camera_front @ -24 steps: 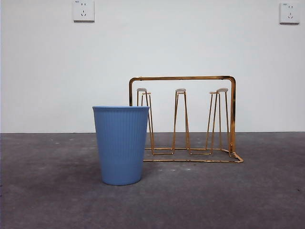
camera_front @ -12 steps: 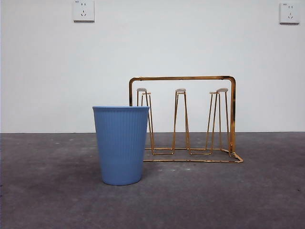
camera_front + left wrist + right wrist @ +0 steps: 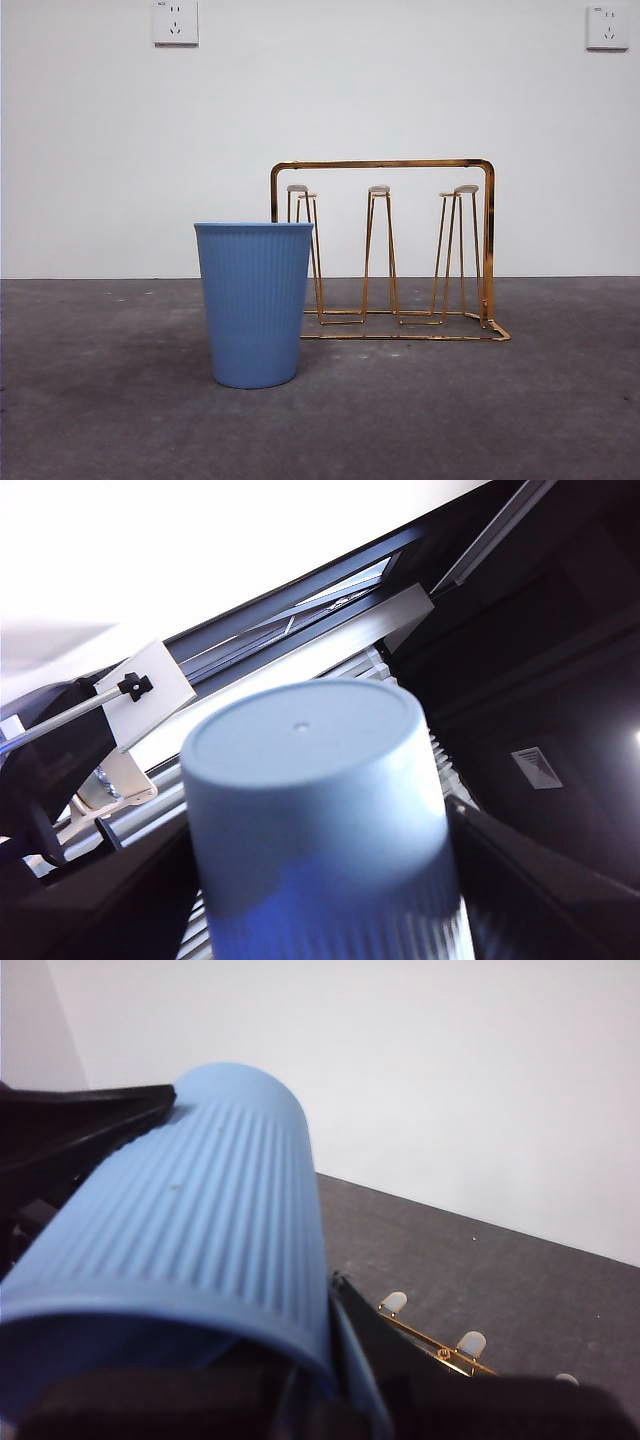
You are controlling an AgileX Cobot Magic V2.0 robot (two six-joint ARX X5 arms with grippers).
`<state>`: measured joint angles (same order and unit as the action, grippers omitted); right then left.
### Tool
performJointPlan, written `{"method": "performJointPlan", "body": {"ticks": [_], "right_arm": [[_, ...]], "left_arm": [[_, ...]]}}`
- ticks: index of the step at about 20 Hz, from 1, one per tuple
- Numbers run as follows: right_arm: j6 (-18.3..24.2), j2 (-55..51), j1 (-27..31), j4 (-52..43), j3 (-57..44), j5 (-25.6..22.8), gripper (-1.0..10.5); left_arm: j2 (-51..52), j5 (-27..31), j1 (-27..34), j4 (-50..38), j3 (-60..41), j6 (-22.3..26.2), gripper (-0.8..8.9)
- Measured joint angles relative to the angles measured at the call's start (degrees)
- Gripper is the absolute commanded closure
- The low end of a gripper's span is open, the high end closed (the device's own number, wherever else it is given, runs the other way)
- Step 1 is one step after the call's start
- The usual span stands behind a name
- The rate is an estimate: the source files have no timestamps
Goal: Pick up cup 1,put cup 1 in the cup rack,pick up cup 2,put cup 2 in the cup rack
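A blue ribbed cup (image 3: pixel 255 305) stands upright on the table, just in front of the left end of the gold wire cup rack (image 3: pixel 382 163); no arm shows in the front view. In the left wrist view, my left gripper (image 3: pixel 320 920) is shut on a blue cup (image 3: pixel 310 800) whose flat base faces the camera, with ceiling structure behind it. In the right wrist view, my right gripper (image 3: pixel 250 1190) is shut on the rim of the same blue ribbed cup (image 3: pixel 190 1220), which lies tilted above the white-tipped pegs of the cup rack (image 3: pixel 470 1343).
The dark grey table (image 3: pixel 500 420) runs back to a white wall carrying two sockets (image 3: pixel 175 22) (image 3: pixel 607 27). Several thin pegs stand inside the rack frame. Open tabletop lies to the right of the rack.
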<state>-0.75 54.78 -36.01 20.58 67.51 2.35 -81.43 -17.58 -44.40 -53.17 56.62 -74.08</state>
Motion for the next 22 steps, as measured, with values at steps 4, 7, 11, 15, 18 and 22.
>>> {"method": "performJointPlan", "body": {"ticks": [4, 7, 11, 15, 18, 22], "right_arm": [[0.0, 0.13, 0.0, 1.2, -0.02, -0.02, 7.6], [-0.02, -0.39, 0.0, 2.21, -0.02, -0.46, 7.6], [-0.02, -2.45, 0.0, 6.1, -0.02, -1.75, 7.6], [-0.04, -5.27, 0.0, 13.27, -0.02, -4.2, 7.6], [-0.09, -7.54, 0.02, 21.11, -0.02, -5.57, 7.6], [-0.79, -10.4, 0.02, 31.93, -0.02, -6.93, 7.6]], "left_arm": [[0.0, -1.42, -0.13, -0.02, 0.0, 1.01, 8.21], [0.0, -2.16, 0.17, -0.02, 0.0, 1.25, 8.21], [0.0, -3.45, 1.36, -0.02, 0.0, 1.66, 8.21], [0.0, -3.63, 2.64, 0.0, 0.0, 2.25, 8.21], [0.02, -4.17, 2.95, 0.9, 0.02, 4.68, 8.2], [0.02, -4.55, 2.78, 8.57, 0.81, 10.43, 8.2]]}}
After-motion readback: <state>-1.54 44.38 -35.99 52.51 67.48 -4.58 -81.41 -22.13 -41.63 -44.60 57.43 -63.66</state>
